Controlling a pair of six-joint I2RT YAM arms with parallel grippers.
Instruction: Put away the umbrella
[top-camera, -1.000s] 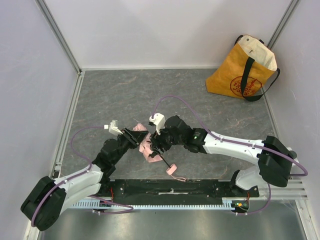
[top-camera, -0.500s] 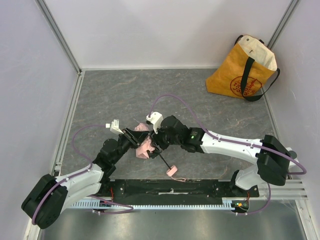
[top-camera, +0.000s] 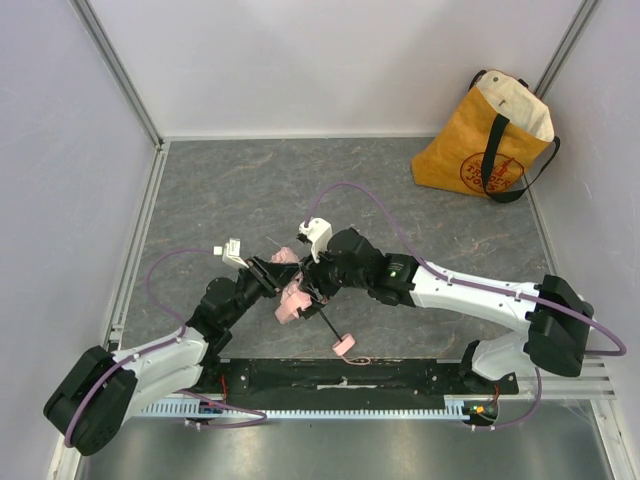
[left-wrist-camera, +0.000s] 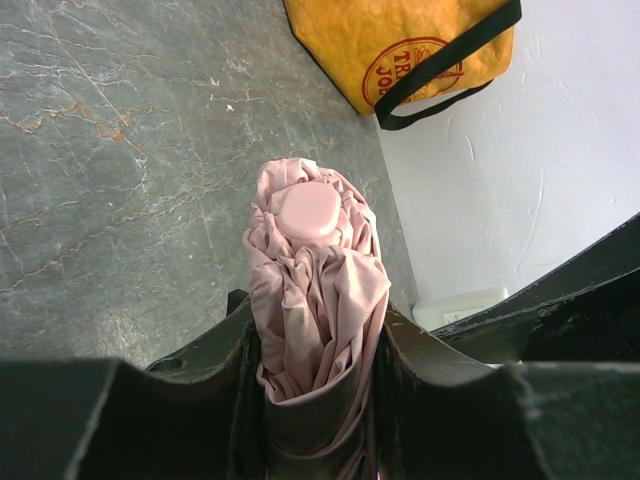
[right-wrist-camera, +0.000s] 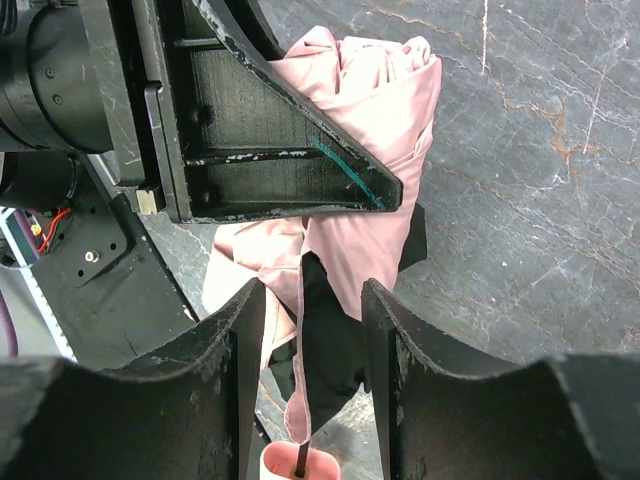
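The umbrella (top-camera: 291, 302) is a crumpled pale pink bundle near the table's front middle, between both arms. Its thin black shaft (top-camera: 328, 326) runs toward me to the small pink handle (top-camera: 344, 346). My left gripper (top-camera: 275, 275) is shut on the folded canopy; in the left wrist view the gathered pink fabric (left-wrist-camera: 320, 270) fills the gap between the fingers of the left gripper (left-wrist-camera: 318, 370), round cap pointing away. My right gripper (right-wrist-camera: 312, 340) is part open around a loose flap of the umbrella (right-wrist-camera: 385, 110), black lining showing, directly above the handle (right-wrist-camera: 298, 468). One left finger (right-wrist-camera: 270, 150) crosses that view.
A yellow tote bag (top-camera: 480, 140) with black straps stands open at the far right corner against the wall; it also shows in the left wrist view as the tote bag (left-wrist-camera: 400, 50). A black mounting plate (top-camera: 340, 375) runs along the near edge. White walls enclose the grey marbled table (top-camera: 250, 190).
The right gripper's jaws have narrowed around the loose fabric. The spread pink cloth has gathered into a tighter bundle, and the handle has shifted slightly toward me.
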